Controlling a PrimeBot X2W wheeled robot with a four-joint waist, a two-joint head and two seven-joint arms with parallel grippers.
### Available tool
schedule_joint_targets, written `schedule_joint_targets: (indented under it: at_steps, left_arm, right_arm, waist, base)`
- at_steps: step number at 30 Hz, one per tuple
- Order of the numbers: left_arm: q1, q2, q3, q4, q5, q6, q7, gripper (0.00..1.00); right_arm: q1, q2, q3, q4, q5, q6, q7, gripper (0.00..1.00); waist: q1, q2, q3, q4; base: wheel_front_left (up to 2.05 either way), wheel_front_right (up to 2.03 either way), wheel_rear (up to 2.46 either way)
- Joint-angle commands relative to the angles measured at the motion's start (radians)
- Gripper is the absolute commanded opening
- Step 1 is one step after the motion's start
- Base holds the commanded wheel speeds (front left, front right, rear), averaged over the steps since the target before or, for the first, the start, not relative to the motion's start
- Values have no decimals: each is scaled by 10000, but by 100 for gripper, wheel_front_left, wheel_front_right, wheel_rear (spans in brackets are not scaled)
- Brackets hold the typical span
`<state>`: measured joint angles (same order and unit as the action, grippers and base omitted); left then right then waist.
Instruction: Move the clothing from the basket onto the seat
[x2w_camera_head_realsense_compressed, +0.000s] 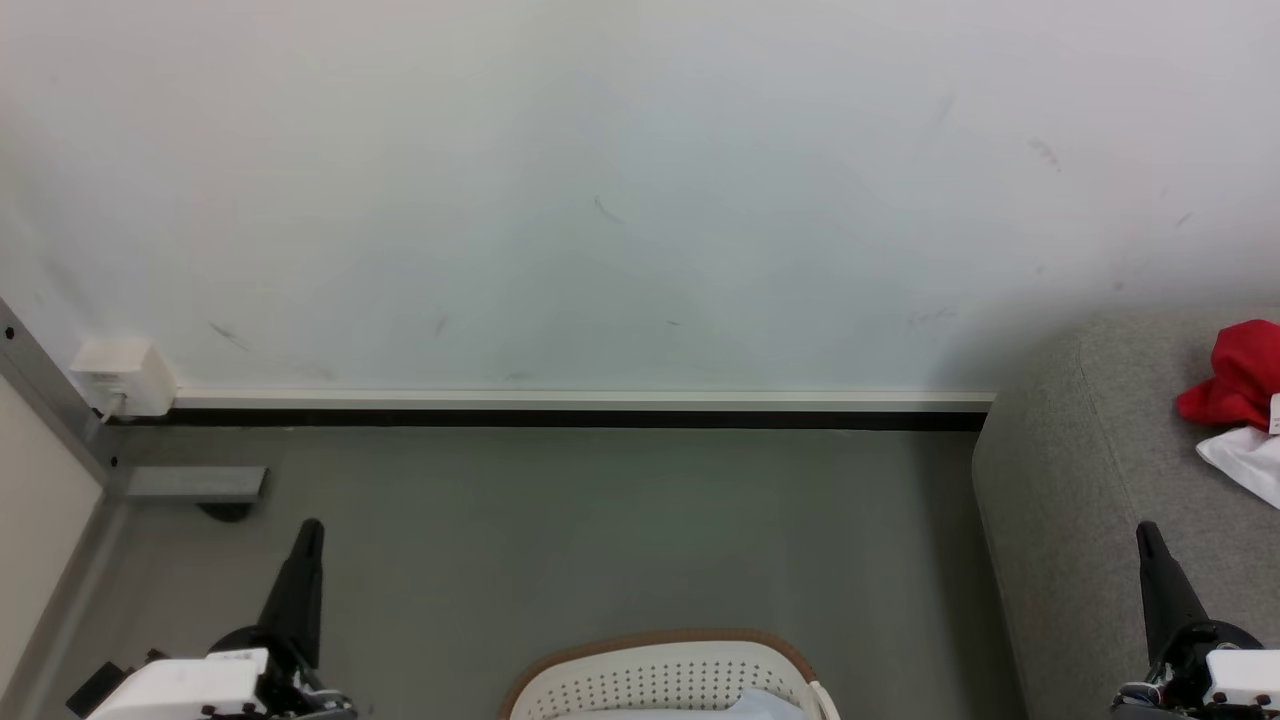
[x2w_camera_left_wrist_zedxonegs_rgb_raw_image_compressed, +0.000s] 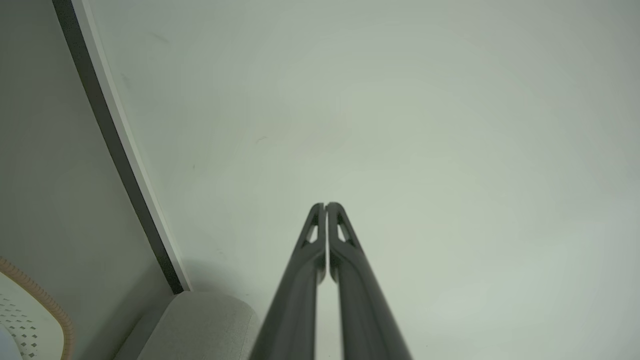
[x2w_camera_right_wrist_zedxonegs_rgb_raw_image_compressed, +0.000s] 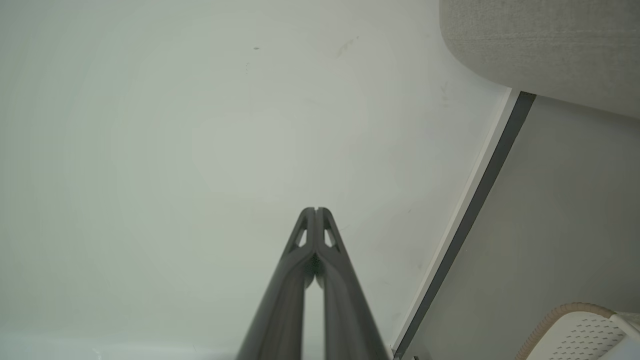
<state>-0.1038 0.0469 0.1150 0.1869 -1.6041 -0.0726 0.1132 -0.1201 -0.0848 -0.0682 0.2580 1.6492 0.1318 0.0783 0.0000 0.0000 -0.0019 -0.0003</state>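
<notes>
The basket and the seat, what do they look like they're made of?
The basket looks like smooth white moulded plastic, given its rows of holes; the tan rim might be ribbed trim. The seat looks upholstered in matte grey woven fabric, showing fine grain.

Ahead of me a pale, scuffed wall (x2w_camera_head_realsense_compressed: 600, 200) meets a grey floor (x2w_camera_head_realsense_compressed: 600, 520) along a white-and-black skirting board (x2w_camera_head_realsense_compressed: 580, 405); a small white box (x2w_camera_head_realsense_compressed: 120, 378) sits at its left end.

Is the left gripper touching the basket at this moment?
Apart. In the head view a stretch of grey floor separates the left gripper from the basket. In the left wrist view its jaws are shut on nothing.
</notes>
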Motion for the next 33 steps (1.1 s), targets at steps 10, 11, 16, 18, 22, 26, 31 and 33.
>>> schedule_joint_targets:
  at_steps: [10, 11, 16, 18, 22, 26, 31, 33]
  left_arm:
    - [-63, 62, 29, -22, -144, -15, 45, 0]
    - [-63, 62, 29, -22, -144, -15, 45, 0]
    - [-63, 62, 29, -22, -144, -15, 45, 0]
    - [-63, 62, 29, -22, -144, -15, 45, 0]
    - [-63, 62, 29, -22, -144, -15, 45, 0]
    - [-63, 62, 29, -23, -144, -15, 47, 0]
    - [-63, 62, 29, -23, -144, -15, 45, 0]
    - [-63, 62, 29, -23, -144, -15, 45, 0]
  right_arm:
    - [-52, -93, 54, -50, 125, -21, -66, 0]
    - [-51, -95, 59, -51, 131, -21, -70, 0]
    - [-48, -114, 83, -53, 157, -21, -74, 0]
    - [-47, -122, 90, -53, 170, -21, -81, 0]
    - [-45, -135, 110, -57, 194, -21, -105, 0]
    - [-42, -148, 128, -59, 206, -21, -114, 0]
    - [-39, -166, 149, -61, 218, -21, -145, 0]
    - [-38, -176, 158, -63, 229, -21, -153, 0]
  waist:
    - [0, 0, 0, 0]
    - [0, 0, 0, 0]
    - [0, 0, 0, 0]
    - [0, 0, 0, 0]
    - [0, 0, 0, 0]
    - [0, 0, 0, 0]
    - [0, 0, 0, 0]
    - [0, 0, 0, 0]
  base:
    - [0, 0, 0]
    - [0, 0, 0]
    - [0, 0, 0]
    - [0, 0, 0]
    - [0, 0, 0]
    - [0, 0, 0]
    - [0, 0, 0]
    - [0, 0, 0]
